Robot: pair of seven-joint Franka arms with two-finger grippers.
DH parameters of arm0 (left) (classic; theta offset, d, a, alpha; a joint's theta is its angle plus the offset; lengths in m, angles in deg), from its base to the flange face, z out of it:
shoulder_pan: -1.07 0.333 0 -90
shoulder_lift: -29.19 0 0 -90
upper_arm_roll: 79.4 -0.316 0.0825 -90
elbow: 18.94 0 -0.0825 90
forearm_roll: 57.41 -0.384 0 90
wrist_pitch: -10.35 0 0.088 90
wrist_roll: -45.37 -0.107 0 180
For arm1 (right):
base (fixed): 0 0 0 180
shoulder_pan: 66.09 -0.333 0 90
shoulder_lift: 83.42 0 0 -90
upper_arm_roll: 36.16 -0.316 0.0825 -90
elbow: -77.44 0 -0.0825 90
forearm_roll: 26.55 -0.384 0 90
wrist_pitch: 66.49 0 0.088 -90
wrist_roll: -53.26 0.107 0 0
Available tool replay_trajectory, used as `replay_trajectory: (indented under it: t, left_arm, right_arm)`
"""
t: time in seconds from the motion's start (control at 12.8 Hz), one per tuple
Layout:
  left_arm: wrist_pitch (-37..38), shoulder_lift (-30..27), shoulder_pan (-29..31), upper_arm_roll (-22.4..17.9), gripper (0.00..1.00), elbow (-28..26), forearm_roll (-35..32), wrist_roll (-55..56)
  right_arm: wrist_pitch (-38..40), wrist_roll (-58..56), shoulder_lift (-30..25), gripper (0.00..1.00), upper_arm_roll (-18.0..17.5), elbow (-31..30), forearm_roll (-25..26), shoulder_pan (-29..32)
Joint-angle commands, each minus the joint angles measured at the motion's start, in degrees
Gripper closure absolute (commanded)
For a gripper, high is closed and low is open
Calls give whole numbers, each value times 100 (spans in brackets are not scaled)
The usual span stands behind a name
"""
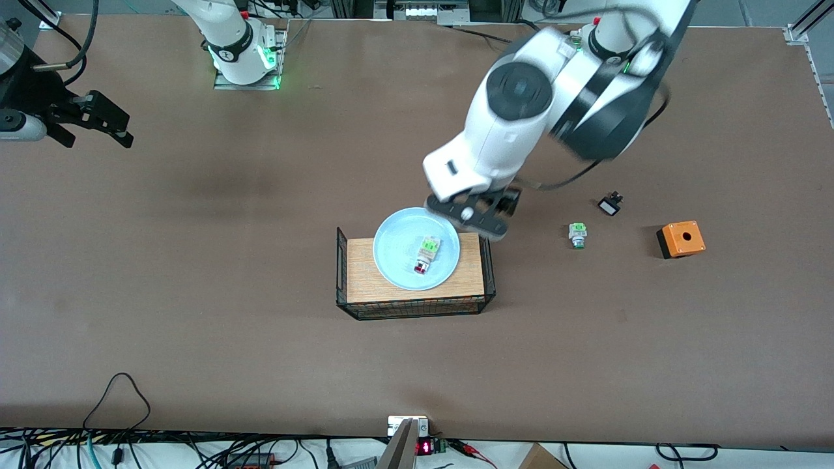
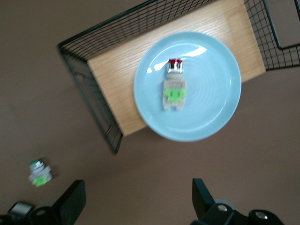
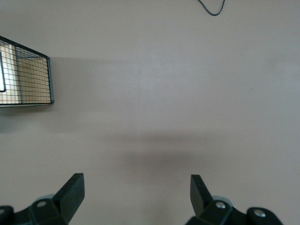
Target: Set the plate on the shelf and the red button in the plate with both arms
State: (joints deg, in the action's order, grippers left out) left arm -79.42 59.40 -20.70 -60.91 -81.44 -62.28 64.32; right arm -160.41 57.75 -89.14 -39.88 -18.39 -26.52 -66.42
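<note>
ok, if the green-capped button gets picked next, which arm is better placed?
Left, probably. The left pincer hangs open by the plate, toward the green-capped button. The right pincer waits open at the right arm's end.

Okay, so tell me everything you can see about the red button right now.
The red button is a small push-button switch with a red cap, a silvery collar, a whitish body and a bright green block at its end. It lies on its side near the middle of the pale blue plate, cap end nearer the front camera. The plate sits on the wooden board in the wire basket. Only the plate touches it.
</note>
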Motion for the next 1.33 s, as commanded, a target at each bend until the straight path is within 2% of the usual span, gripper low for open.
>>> replay_trajectory:
  t: [0.0,0.31,0.47,0.7,0.78,0.94,1.02,1.09,1.25]
  left_arm:
    - [555,-489,382,-13,0,-210,-84,-6]
    - [1267,-717,1094,-30,0,-236,-85,-58]
    - [1304,-806,1620,-30,0,-236,11,-67]
    - [963,-902,2315,-56,0,-569,195,-154]
    - [535,-1216,2431,-74,0,-971,188,-373]
    - [-195,-2259,2494,-564,0,-2338,249,-1284]
    - [-390,-2709,2494,-671,0,-2929,258,-1611]
    - [-453,-2974,2485,-793,0,-3248,258,-1658]
    - [-463,-3170,2450,-1109,0,-3470,258,-1667]
  right_arm:
    - [111,35,18,0,-15,118,120,-55]
    - [103,70,18,0,-6,109,93,-46]
    - [103,70,18,0,-6,109,93,-46]
    - [103,79,18,0,-6,118,85,-46]
    - [103,96,18,0,-6,118,85,-37]
    - [111,97,10,0,-6,109,76,-46]
    - [111,105,9,0,-6,109,76,-37]
    - [111,105,9,0,3,118,76,-37]
    - [103,97,9,0,20,118,76,-29]
